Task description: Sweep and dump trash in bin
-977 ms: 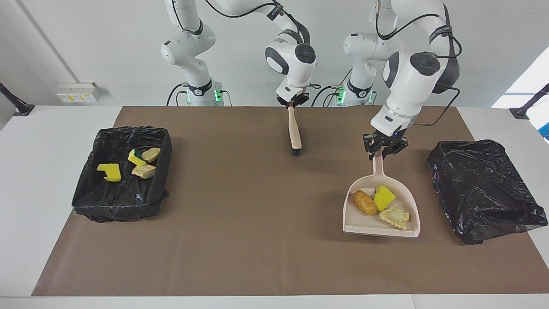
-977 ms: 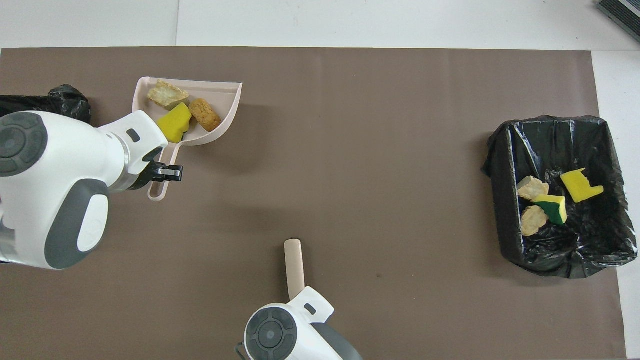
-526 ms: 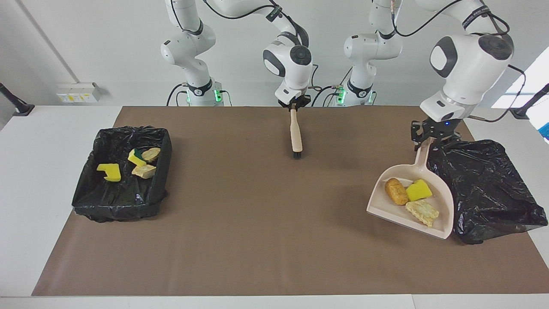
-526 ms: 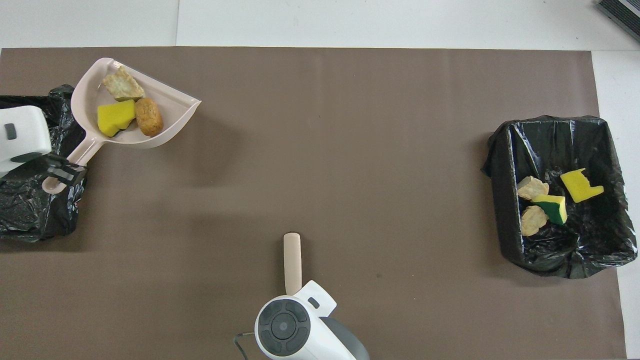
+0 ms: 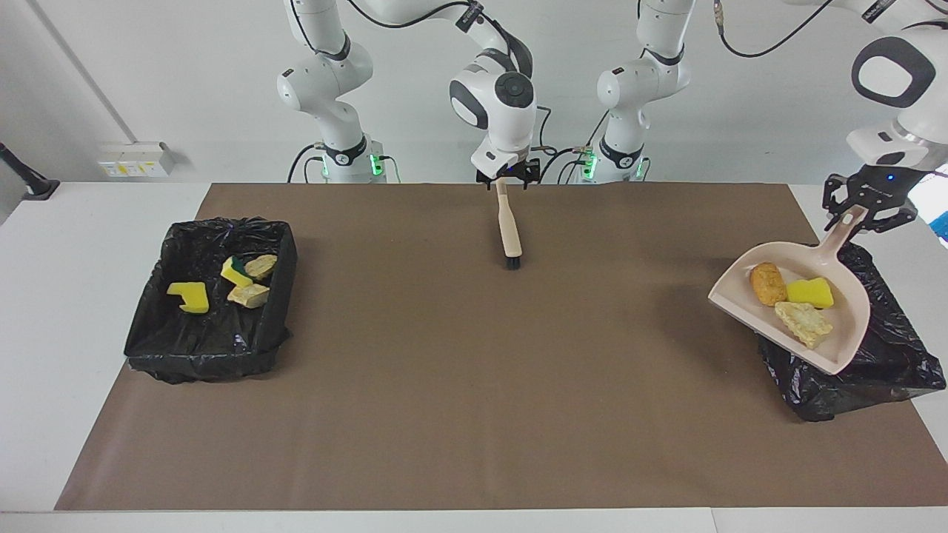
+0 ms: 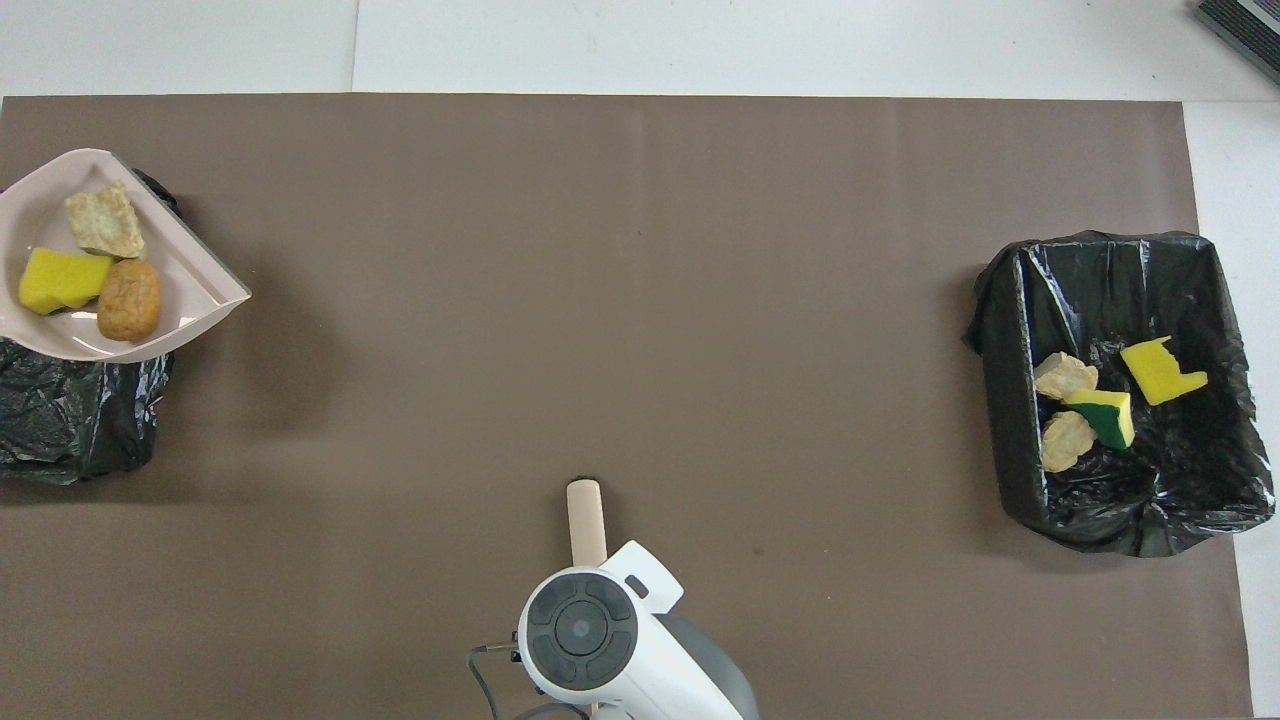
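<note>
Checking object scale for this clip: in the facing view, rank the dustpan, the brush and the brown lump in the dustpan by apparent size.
1. dustpan, raised, so nearness may enlarge it
2. brush
3. brown lump

A plain white wall (image 5: pixel 185 81) rises along the robots' edge of the white counter (image 5: pixel 81 222), which carries a wide brown mat (image 5: pixel 459 355), a pale socket box (image 5: pixel 133 158) sits low on the wall, and daylight enters by a window (image 5: pixel 907 152) at the left arm's end.

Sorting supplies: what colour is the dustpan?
Pale beige-pink dustpan, held by the left gripper; clearest in the facing view.
</note>
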